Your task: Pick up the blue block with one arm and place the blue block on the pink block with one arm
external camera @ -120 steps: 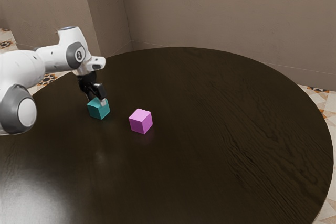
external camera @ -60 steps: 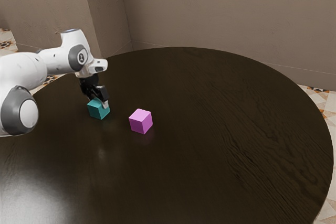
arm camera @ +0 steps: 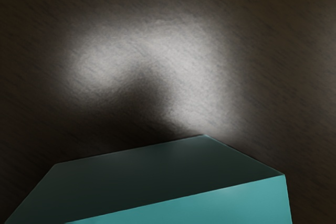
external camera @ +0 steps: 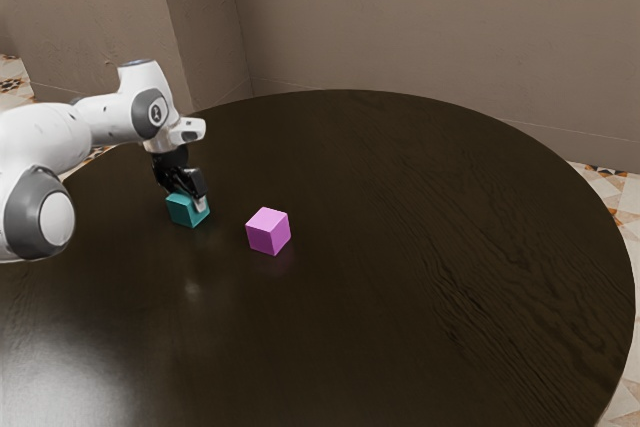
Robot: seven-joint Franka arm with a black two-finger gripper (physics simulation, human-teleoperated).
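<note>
The arm point(external camera: 60, 137) enters from the exterior view's left, its near end cut off by the frame edge. Its gripper point(external camera: 187, 190) points down onto the blue block point(external camera: 186, 212), which looks teal and sits on the left part of the table point(external camera: 430, 227). The gripper covers the block's top edge, and where the two meet is too dark and small to read. I cannot tell whether it is open or clamped on the block, or whether the block is lifted off the table at all.

In the wrist view the block point(arm camera: 157, 182) lies just under the hand. Its lower part is cut off, and a dim shadow falls on the lit table point(arm camera: 157, 51) beyond it.

Just right of the blue block and a little nearer stands the pink block point(external camera: 268, 231), apart from it and with nothing on top. The table's near and left rims run out of frame. Patterned floor point(external camera: 615, 187) shows at far right.
</note>
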